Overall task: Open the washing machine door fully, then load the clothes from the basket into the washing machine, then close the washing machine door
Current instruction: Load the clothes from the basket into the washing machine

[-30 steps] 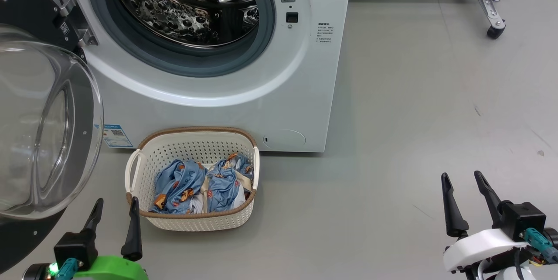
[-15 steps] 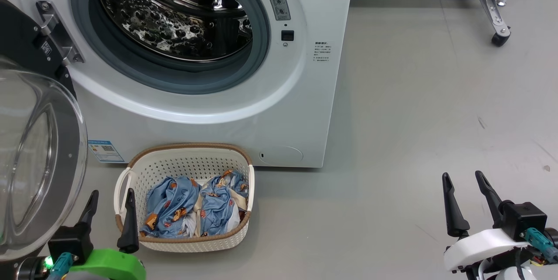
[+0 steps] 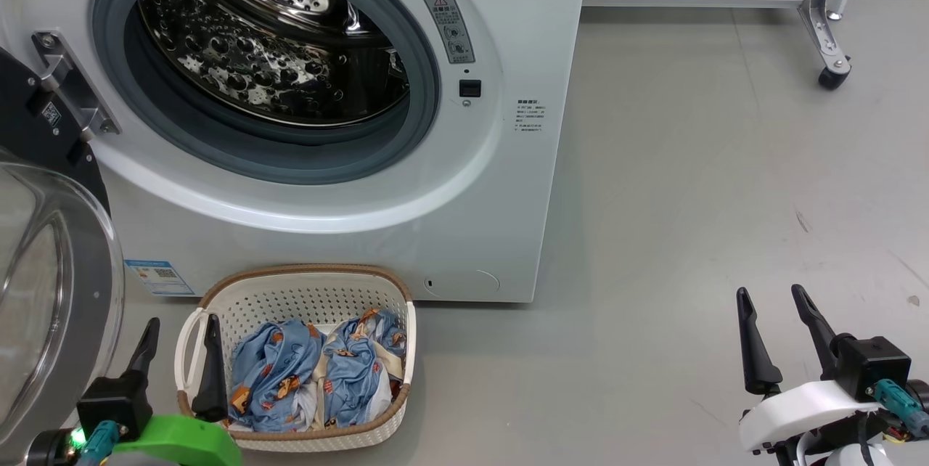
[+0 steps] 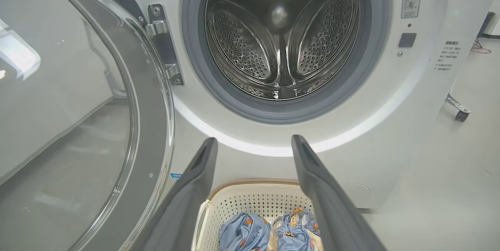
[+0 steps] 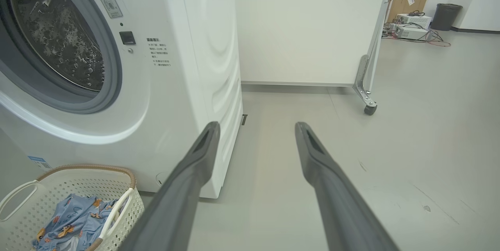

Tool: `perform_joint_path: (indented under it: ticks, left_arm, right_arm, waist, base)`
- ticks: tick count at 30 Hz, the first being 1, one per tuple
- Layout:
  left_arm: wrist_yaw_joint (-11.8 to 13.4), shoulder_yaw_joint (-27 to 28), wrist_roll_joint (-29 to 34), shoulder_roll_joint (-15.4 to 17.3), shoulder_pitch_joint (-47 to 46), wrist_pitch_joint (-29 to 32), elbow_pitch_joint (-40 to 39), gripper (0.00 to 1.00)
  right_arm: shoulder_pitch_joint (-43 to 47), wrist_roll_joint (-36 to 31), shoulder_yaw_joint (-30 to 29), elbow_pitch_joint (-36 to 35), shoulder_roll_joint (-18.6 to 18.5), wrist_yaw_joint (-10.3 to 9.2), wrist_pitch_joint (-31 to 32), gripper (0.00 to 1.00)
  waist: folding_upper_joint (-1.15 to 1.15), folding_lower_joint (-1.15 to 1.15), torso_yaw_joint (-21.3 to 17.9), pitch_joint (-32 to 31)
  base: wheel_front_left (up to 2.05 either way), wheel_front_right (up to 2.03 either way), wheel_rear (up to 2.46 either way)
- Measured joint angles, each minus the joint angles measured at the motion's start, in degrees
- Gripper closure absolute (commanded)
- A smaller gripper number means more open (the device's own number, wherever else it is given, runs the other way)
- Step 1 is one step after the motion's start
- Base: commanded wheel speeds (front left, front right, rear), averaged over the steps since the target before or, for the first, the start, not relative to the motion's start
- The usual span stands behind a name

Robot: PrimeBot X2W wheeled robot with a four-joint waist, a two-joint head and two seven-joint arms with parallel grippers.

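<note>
The white washing machine point(image 3: 501, 183) point(image 5: 187, 79) stands with its steel drum point(image 3: 268, 59) point(image 4: 283, 43) exposed. Its door point(image 3: 51, 292) point(image 4: 78, 126), a glass bowl in a black ring, is swung wide to the left on its hinge. On the floor before the machine sits the cream basket point(image 3: 305, 310) point(image 4: 250, 198) point(image 5: 70, 188) holding blue printed clothes point(image 3: 312, 379) point(image 4: 269, 233) point(image 5: 72, 223). My left gripper point(image 3: 181, 324) point(image 4: 254, 145) is open and empty, by the basket's left rim. My right gripper point(image 3: 771, 297) point(image 5: 256, 128) is open and empty, over bare floor far right of the basket.
A white panel on a metal leg with a caster point(image 3: 832, 78) point(image 5: 369, 108) stands at the back right. Grey floor point(image 3: 689, 197) spreads to the right of the machine. Boxes, cables and a dark bin point(image 5: 447, 16) sit far off.
I have driven forward and a little to the right, so machine and basket sit lower and further left in the picture. Both grippers stay open.
</note>
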Motion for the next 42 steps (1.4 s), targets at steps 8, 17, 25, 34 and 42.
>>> perform_joint_path:
  ticks: [8, 17, 25, 34, 42]
  left_arm:
    - [0.0, -0.5, 0.4, -0.2, 0.0, 0.0, 0.5, 0.00]
    - [-0.1, -0.6, 0.6, -0.4, 0.1, 0.0, 0.7, 0.00]
    - [-0.4, -0.6, 0.6, -0.8, 0.3, 0.0, 0.8, 0.00]
    - [-0.5, -0.7, 0.4, -1.1, 0.2, 0.0, 0.7, 0.00]
    - [-0.6, -1.5, 0.4, -1.2, -1.3, 0.0, 0.0, 0.00]
  right_arm:
    - [0.0, -0.3, 0.0, 0.2, 0.0, 0.41, 0.0, 0.00]
    - [0.0, -0.4, 0.0, 0.3, 0.1, 0.41, 0.0, 0.00]
    - [0.0, -0.4, 0.0, 0.1, 0.3, 0.41, 0.0, 0.00]
    - [0.0, -0.4, -0.2, -0.5, 0.3, 0.42, 0.0, 0.00]
    - [-1.4, -0.5, -0.4, -2.3, 0.1, 0.42, 0.0, 0.00]
  waist:
    - [0.00, 0.00, -0.1, -0.3]
    - [0.00, 0.00, -0.1, -0.5]
    - [0.00, 0.00, 0.0, 0.3]
    - [0.00, 0.00, -0.1, 3.0]
    - [0.00, 0.00, -0.3, 7.6]
  base:
    - [0.27, -0.27, 0.00]
    - [0.01, -0.01, 0.00]
    - [0.00, 0.00, 0.00]
    - [0.00, 0.00, 0.00]
    - [0.00, 0.00, 0.00]
